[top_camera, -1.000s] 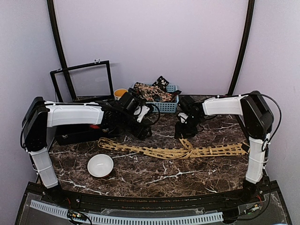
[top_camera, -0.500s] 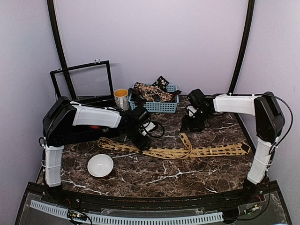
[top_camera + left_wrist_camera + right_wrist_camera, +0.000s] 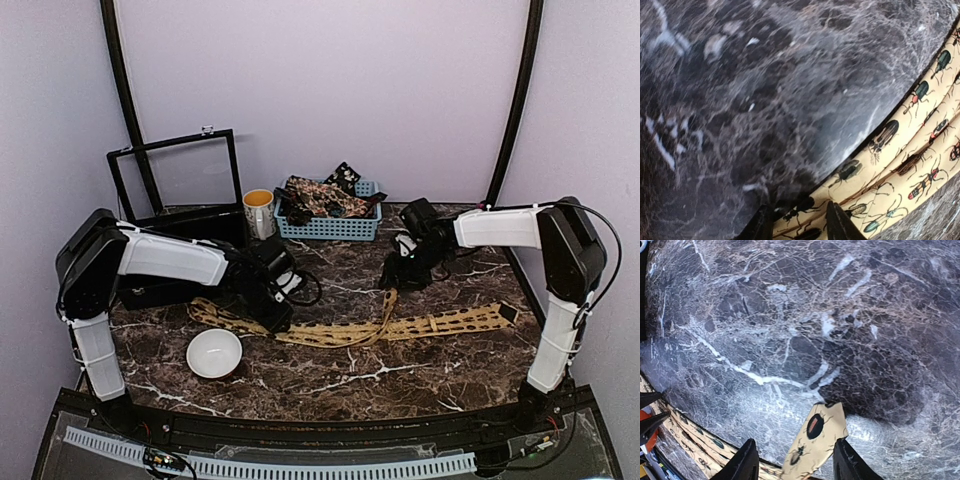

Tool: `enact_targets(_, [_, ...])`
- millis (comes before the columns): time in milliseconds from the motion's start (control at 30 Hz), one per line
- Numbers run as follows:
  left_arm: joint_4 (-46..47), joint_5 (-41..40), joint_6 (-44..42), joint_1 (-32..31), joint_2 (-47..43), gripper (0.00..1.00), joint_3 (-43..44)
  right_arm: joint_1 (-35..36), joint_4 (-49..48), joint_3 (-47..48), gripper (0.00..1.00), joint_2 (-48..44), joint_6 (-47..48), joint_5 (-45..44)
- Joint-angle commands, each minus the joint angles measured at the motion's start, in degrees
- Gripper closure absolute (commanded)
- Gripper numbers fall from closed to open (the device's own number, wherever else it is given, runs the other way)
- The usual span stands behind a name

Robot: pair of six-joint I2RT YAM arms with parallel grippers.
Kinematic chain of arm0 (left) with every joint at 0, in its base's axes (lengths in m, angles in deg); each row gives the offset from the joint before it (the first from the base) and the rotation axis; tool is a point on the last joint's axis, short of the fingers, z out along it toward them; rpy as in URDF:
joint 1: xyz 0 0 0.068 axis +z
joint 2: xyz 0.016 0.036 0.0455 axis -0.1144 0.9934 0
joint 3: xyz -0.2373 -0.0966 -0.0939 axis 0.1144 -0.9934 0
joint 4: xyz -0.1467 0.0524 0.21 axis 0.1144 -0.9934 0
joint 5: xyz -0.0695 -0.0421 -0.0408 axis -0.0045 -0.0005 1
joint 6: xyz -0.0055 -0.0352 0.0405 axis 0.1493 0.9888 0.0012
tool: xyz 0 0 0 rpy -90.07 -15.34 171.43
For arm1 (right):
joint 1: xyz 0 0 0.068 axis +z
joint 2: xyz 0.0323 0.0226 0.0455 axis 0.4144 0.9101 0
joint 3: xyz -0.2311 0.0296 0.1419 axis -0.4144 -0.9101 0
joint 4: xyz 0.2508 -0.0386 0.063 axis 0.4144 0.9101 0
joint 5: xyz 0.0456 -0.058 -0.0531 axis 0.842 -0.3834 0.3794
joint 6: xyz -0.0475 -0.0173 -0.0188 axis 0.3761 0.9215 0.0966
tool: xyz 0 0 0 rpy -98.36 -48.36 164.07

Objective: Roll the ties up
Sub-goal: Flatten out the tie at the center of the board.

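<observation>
The mustard-tan tie (image 3: 440, 322), printed with dark beetles, lies in a long strip across the table. Its narrow end folds back and runs up to my right gripper (image 3: 397, 278). In the right wrist view the pointed tip (image 3: 817, 435) sits between the fingers of that gripper (image 3: 795, 460), jaws apart, the right finger at the tie's edge. My left gripper (image 3: 272, 312) is low on the tie's left part. In the left wrist view the gripper (image 3: 800, 227) has its jaws apart, straddling the tie's folds (image 3: 910, 140). Dark printed ties (image 3: 320, 195) lie in the basket.
A pale blue basket (image 3: 345, 228) stands at the back centre with a mug (image 3: 258, 210) to its left. A white bowl (image 3: 214, 352) sits at the front left, close to the tie. A black frame (image 3: 175, 180) and a black case (image 3: 165, 285) are behind the left arm.
The left gripper has moved down and left along the tie, and the whole strip has slid left. The right gripper is still close to the narrow tip, which stayed where it was.
</observation>
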Motion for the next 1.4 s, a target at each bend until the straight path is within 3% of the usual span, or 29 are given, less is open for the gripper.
enact_targets(0, [-9.10,-6.04,7.95,1.57,-1.30,0.62,-6.49,0.20,-3.58,-1.17,0.49,-1.26,-1.49,3.02])
enact_targets(267, [-9.31,-8.46,9.02,1.58,-1.04,0.41,3.42,1.49,-1.88,1.92,0.50,1.09,-0.90,4.52])
enact_targets(467, [-6.02,-8.42,6.89,1.47,-2.36,0.32,9.31,1.95,1.13,1.35,0.46,-0.48,-1.42,0.37])
enact_targets(633, [1.69,-8.22,4.81,1.04,-6.63,0.20,7.62,1.75,3.50,2.44,0.45,-1.80,-0.34,-2.63])
enact_targets(900, [9.72,-11.18,5.13,1.02,-11.71,0.18,3.89,4.02,7.02,7.78,0.50,2.54,3.91,-9.96])
enact_targets(1100, [17.43,-12.48,5.75,0.93,-16.28,0.05,-1.02,6.33,8.16,9.14,0.52,7.08,4.99,-12.34])
enact_targets(1367, [31.35,-14.40,3.38,0.93,-23.22,0.01,-9.28,8.34,9.64,9.12,0.63,8.58,5.96,-15.56])
